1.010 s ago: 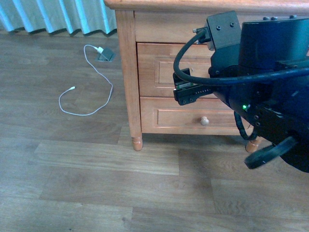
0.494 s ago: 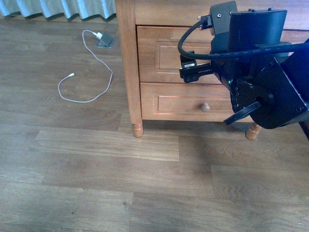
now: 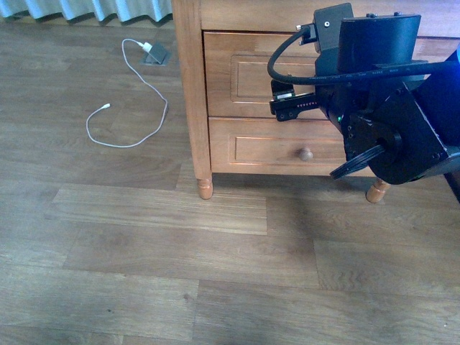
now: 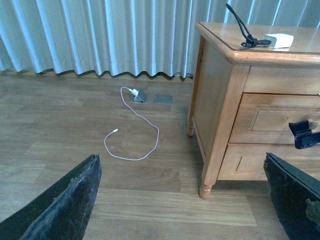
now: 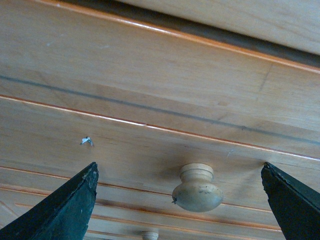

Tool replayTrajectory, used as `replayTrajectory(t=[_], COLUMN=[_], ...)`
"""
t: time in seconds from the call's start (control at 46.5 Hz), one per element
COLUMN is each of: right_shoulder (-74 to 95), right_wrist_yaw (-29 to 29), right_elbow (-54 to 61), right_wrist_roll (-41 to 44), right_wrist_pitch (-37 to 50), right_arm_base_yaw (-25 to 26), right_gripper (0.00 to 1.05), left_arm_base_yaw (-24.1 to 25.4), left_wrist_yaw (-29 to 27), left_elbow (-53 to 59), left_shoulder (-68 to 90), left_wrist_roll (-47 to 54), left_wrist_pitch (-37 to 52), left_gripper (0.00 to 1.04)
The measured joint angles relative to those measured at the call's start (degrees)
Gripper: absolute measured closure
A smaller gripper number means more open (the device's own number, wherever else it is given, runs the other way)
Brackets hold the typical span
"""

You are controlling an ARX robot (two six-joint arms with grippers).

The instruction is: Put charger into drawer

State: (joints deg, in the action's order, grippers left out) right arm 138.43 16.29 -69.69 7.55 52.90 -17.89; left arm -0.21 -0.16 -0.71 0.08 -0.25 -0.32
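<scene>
Your right gripper (image 5: 179,169) faces the drawer (image 5: 150,115), jaws wide, its knob (image 5: 197,188) between them, untouched. Your left gripper (image 4: 181,159) gapes wide too; the charger (image 4: 278,40) lies on the nightstand (image 4: 216,100).

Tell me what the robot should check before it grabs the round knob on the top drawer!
1. Is the right gripper open? Ok, its fingers are spread wide.
2. Is the knob lined up between those fingers? Ok, going by the right wrist view.
3. Are the fingers near enough to pinch the knob? Cannot tell.
4. Is the drawer open for the charger? Not ok, it is shut.
5. Is the charger easy to find? Ok, it lies on top of the nightstand.
6. Is the left gripper free? Ok, open and empty.
</scene>
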Motion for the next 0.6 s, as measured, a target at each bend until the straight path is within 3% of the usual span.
replayTrajectory(t=[0.602], right_shoulder=[0.94], right_wrist_yaw=[0.33], right_elbow=[-0.77], right_wrist_roll=[0.11], right_wrist_pitch=[-0.76], right_arm_base_yaw=[0.17], right_gripper=[0.08], left_arm_base_yaw=[0.00], left_wrist_yaw=[0.00], left_elbow=[0.00], left_shoulder=[0.00], left_wrist_roll=[-0.02], left_wrist_pitch=[0.00], left_gripper=[0.06])
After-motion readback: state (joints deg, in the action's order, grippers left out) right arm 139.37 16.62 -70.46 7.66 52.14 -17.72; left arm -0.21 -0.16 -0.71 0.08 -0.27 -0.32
